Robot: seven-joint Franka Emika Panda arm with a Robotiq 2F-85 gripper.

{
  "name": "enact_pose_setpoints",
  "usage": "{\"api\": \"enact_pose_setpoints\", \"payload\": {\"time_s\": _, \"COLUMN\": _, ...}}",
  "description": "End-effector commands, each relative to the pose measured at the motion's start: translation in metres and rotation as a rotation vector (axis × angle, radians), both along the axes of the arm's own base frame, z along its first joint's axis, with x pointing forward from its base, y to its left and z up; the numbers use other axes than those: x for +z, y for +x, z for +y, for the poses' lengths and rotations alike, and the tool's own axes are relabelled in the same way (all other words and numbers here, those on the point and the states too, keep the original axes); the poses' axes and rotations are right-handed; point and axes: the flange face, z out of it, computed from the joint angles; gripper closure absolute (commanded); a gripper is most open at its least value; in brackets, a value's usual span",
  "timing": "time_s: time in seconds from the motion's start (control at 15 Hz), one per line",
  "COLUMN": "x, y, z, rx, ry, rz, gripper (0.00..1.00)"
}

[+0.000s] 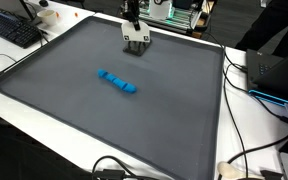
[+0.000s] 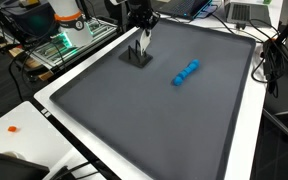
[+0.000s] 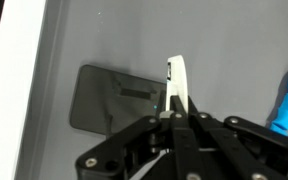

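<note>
Wrist view: one thin white piece [image 3: 176, 80] is pinched between my gripper's [image 3: 177, 116] tightly closed fingers. Its near end is hidden by them, and I cannot tell what it is. It hangs over one dark rectangular plate [image 3: 114, 100] on the grey mat [image 3: 234, 50]. One blue block chain [image 2: 187, 72] lies well apart, cut off at the wrist frame's edge. One keyboard [image 1: 9, 30] is partly cropped.

A blue toy [image 1: 117, 82] lies on the grey mat [image 1: 74, 125], with a keyboard [image 1: 12, 30] and cables [image 1: 109, 165] beside it.
</note>
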Motion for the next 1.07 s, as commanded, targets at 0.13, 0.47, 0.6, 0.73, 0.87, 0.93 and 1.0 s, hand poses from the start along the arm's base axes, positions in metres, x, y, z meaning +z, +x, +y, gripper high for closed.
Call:
{"api": "enact_pose_setpoints", "payload": {"time_s": 0.13, "x": -0.023, "y": -0.017, "z": -0.006, "rx": -0.118, "ry": 0.012, "rz": -0.046, "gripper": 0.99}}
{"api": "enact_pose_setpoints", "payload": {"time_s": 0.47, "x": -0.034, "y": -0.022, "z": -0.013, "rx": -0.166, "ry": -0.003, "rz": -0.083, "gripper": 0.99}}
{"api": "enact_pose_setpoints", "payload": {"time_s": 0.6, "x": -0.038, "y": -0.023, "z": -0.014, "rx": -0.179, "ry": -0.004, "rz": -0.087, "gripper": 0.99}}
{"api": "enact_pose_setpoints", "payload": {"time_s": 0.73, "x": -0.042, "y": -0.023, "z": -0.015, "rx": -0.189, "ry": -0.005, "rz": -0.092, "gripper": 0.99}}
{"api": "enact_pose_setpoints", "payload": {"time_s": 0.87, "x": -0.046, "y": -0.024, "z": -0.017, "rx": -0.195, "ry": -0.010, "rz": -0.096, "gripper": 0.99}}
{"api": "enact_pose_setpoints", "payload": {"time_s": 0.93, "x": -0.048, "y": -0.023, "z": -0.017, "rx": -0.198, "ry": -0.011, "rz": -0.098, "gripper": 0.99}}
{"api": "enact_pose_setpoints", "payload": {"time_s": 1.0, "x": -0.049, "y": -0.023, "z": -0.017, "rx": -0.199, "ry": -0.012, "rz": -0.101, "gripper": 0.99}}
